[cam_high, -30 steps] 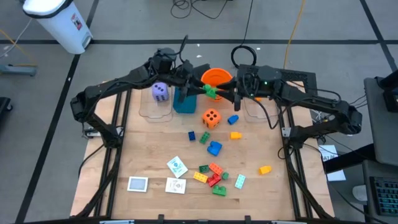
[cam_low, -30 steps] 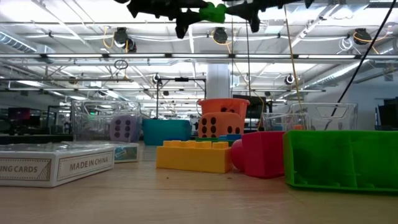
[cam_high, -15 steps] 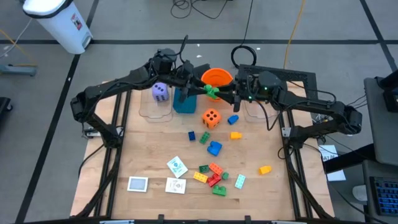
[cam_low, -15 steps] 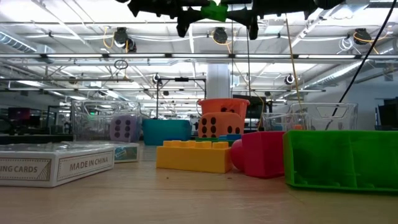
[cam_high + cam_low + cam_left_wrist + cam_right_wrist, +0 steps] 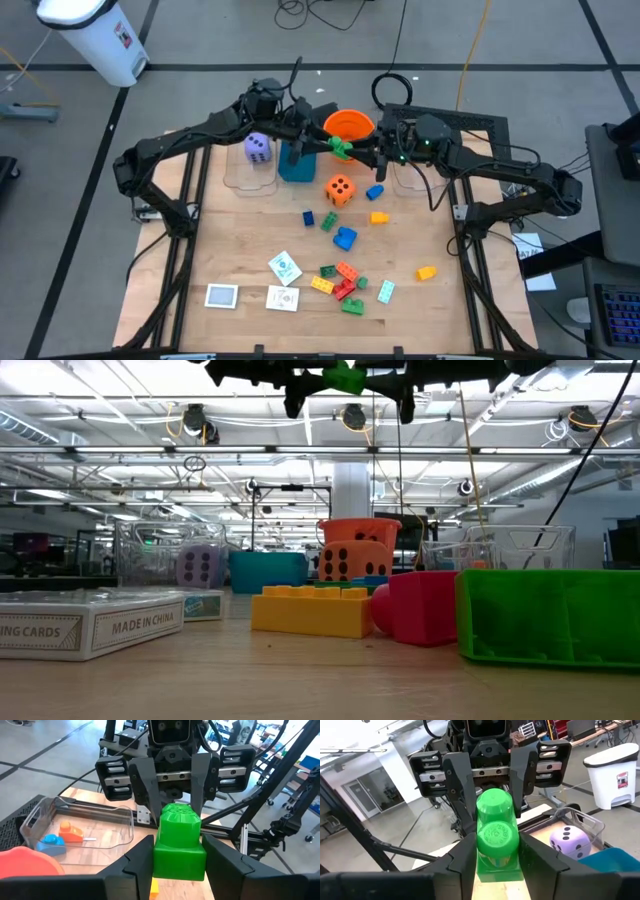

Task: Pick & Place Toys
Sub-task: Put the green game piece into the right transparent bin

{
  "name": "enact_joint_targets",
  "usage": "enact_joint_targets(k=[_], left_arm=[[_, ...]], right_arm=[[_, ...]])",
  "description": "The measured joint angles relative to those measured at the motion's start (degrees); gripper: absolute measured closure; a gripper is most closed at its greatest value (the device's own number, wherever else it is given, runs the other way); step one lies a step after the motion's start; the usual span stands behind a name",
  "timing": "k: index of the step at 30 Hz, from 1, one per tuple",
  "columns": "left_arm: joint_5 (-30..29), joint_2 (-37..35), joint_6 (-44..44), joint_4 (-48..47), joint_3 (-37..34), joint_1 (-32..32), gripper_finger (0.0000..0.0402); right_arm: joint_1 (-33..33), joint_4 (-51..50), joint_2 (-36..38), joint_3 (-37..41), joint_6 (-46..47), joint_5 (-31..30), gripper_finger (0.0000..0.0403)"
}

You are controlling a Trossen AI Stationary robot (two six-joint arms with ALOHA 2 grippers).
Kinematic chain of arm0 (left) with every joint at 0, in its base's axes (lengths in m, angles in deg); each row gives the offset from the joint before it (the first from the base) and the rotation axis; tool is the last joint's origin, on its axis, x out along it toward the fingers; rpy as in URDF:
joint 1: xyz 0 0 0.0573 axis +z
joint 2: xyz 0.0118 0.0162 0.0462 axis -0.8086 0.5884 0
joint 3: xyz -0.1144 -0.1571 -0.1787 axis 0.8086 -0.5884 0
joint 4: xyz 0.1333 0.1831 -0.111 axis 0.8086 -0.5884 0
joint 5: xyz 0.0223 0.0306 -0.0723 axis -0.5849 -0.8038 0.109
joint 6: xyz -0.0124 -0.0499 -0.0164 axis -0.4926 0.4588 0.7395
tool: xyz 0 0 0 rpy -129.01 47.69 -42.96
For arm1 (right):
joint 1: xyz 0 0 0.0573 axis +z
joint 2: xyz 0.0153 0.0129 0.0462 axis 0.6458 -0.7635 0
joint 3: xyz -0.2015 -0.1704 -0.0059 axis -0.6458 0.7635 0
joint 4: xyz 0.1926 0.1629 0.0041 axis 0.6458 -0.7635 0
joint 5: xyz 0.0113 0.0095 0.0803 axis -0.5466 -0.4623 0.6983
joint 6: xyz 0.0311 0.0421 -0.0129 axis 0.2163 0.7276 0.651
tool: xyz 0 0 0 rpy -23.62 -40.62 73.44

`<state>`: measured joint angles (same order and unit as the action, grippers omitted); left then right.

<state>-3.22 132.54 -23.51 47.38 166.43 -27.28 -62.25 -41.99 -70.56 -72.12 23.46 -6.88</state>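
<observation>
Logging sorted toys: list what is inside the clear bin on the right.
The right clear bin holds a blue brick and an orange brick with a thin white piece beside them. In the high view the right arm covers most of that bin.

A pale wooden table (image 5: 240, 240) is covered with scattered small plastic bricks (image 5: 343, 282), mostly clustered toward its near edge, beside three flat white cards (image 5: 283, 268). An orange spotted die (image 5: 340, 189) is set near the far edge, where two clear plastic bins (image 5: 251, 172), a teal box (image 5: 296, 165) and an orange bucket (image 5: 349, 125) are lined up.
</observation>
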Motion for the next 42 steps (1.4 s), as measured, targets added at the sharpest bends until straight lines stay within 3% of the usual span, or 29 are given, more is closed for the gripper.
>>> enact_joint_targets(k=[14,30,42], left_arm=[[0.72,-0.02,1.06,0.43,0.00,-0.07,0.0240],[0.45,0.06,4.67,5.60,0.02,-0.22,0.0135],[-1.78,-6.17,3.33,9.54,0.07,5.32,0.0122]], right_arm=[[0.37,-0.17,-0.68,0.08,0.17,0.88,0.0296],[0.22,1.77,-0.77,0.09,-0.27,0.42,0.0297],[-2.26,-4.05,3.35,0.09,-1.64,0.15,0.0297]])
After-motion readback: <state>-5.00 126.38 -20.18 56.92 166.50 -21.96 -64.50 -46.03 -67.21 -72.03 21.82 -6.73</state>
